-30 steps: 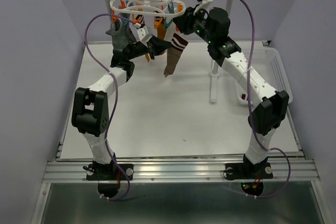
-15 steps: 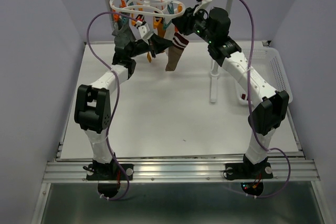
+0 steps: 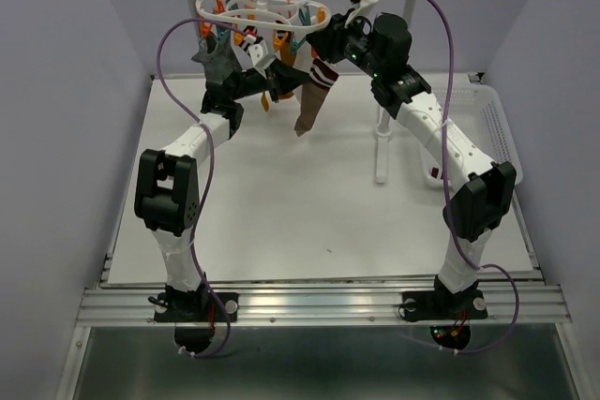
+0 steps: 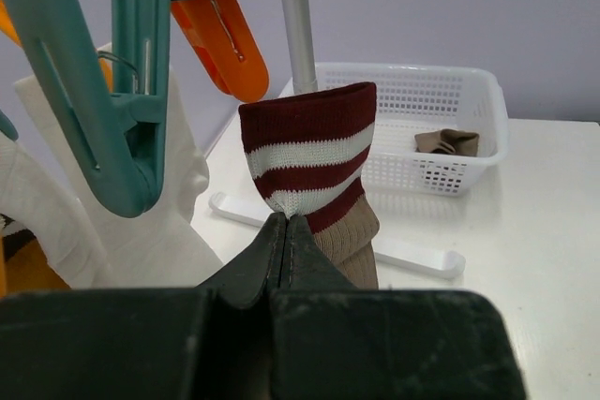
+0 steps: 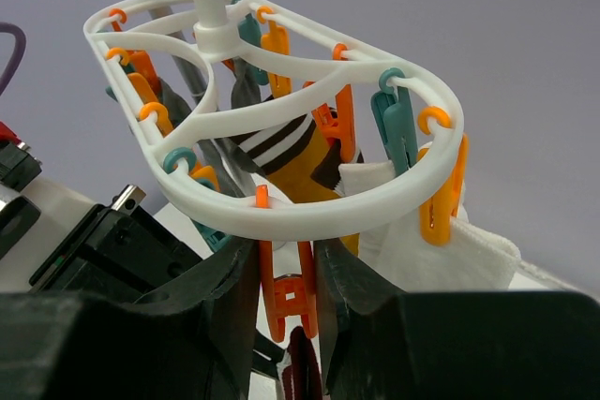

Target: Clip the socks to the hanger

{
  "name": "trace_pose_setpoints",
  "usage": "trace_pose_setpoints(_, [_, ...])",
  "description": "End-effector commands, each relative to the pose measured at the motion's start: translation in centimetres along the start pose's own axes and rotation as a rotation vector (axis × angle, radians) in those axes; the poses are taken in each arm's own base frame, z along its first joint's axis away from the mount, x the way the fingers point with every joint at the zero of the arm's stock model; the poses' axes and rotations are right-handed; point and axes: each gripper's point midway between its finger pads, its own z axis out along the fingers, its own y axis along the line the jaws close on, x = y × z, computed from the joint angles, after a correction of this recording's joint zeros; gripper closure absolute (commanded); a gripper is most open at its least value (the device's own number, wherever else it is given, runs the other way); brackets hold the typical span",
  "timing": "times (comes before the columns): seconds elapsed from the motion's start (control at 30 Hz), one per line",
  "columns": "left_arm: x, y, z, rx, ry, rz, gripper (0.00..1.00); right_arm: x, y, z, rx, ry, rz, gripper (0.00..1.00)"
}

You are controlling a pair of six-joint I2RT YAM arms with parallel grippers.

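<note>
**While the clip is squeezed, the striped sock hangs just short of it**

Because the left jaws are pressed together on only a small fold of knit, the hold on the maroon-and-white striped, tan-bodied sock looks thin. They pinch it right under the striped cuff, which stands up above them while the tan body droops behind. The right jaws sit on either side of a small orange plastic clip and appear to be pinching it. Whether its mouth is open is hidden below them.

That clip dangles from the near rim of the white plastic oval double-ring hanger, and a white fabric sock is already clipped just beside it. From above, the striped sock hangs between the two arms, just under the hanger and well clear of the white tabletop. A white perforated plastic basket farther back holds a brown sock.

Several things could go wrong from here:
- The cuff could slide out of the thin pinch as it is pushed upward.
- The hanger could swing on its hook and carry the clip away from the cuff.
- The right jaws could slip off the clip, so that it snaps shut empty.
- The neighbouring white sock could get caught in the clip instead.
</note>
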Motion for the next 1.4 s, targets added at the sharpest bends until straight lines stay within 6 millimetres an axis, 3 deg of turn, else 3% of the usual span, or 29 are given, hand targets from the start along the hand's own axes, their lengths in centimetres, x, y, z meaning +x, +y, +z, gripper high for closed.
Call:
trace_pose_setpoints(0.0, [-4.1, -1.2, 0.0, 0.076, -0.045, 0.126, 1.00, -1.4, 0.1, -0.2, -0.012, -0.038, -0.029, 0.99])
trace_pose_setpoints(0.57, [-5.6, -0.2, 0.1, 0.073, -0.081, 0.134, 1.00, -1.2, 0.0, -0.5, -0.001, -0.035, -0.040, 0.99])
trace_pose_setpoints(1.07, [-4.8, 0.8, 0.0, 0.040, -0.079, 0.118, 1.00, -2.0, 0.0, -0.2, 0.003, -0.058, -0.018, 0.99])
trace_pose_setpoints(1.37, [-5.8, 0.5, -0.2, 0.048, -0.135, 0.122, 1.00, -1.4, -0.8, -0.2, 0.039, -0.049, -0.021, 0.99])
